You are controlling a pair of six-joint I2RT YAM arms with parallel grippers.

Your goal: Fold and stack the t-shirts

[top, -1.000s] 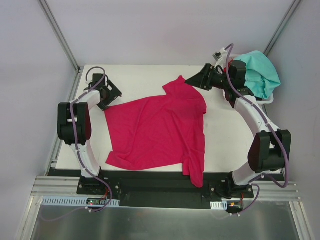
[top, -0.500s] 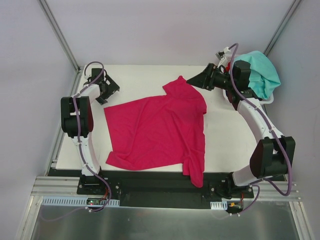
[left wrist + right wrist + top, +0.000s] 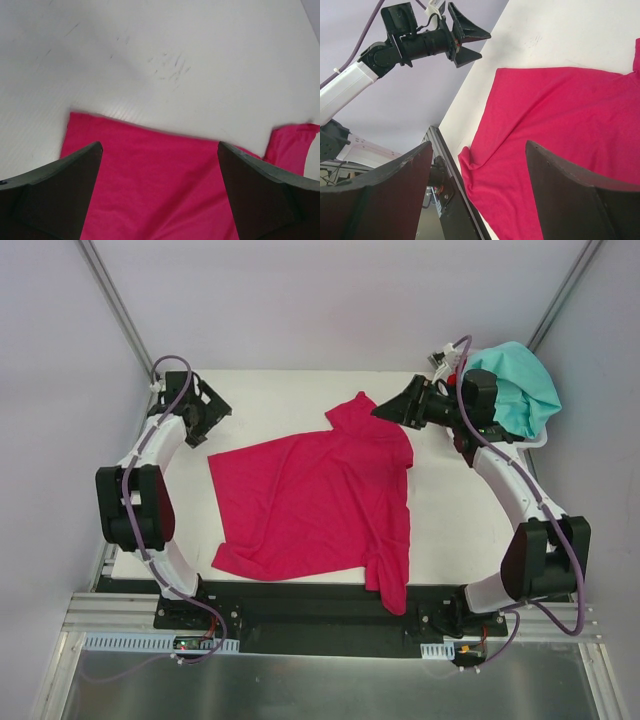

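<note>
A large magenta-pink t-shirt lies spread on the white table, one sleeve hanging over the near edge. Its back left corner shows in the left wrist view, and it fills part of the right wrist view. A teal-mint t-shirt is heaped at the back right. My left gripper hovers open above the table's back left, off the shirt's corner. My right gripper hangs open by the shirt's far sleeve, nothing between its fingers.
A white basket rim shows under the teal-mint heap at the back right. Metal frame posts rise at both back corners. A black rail runs along the table's near edge, with the arm bases on it.
My left arm has swung back and to the left, away from the shirt's corner. My right gripper has shifted slightly near the far sleeve. The shirt has not moved.
</note>
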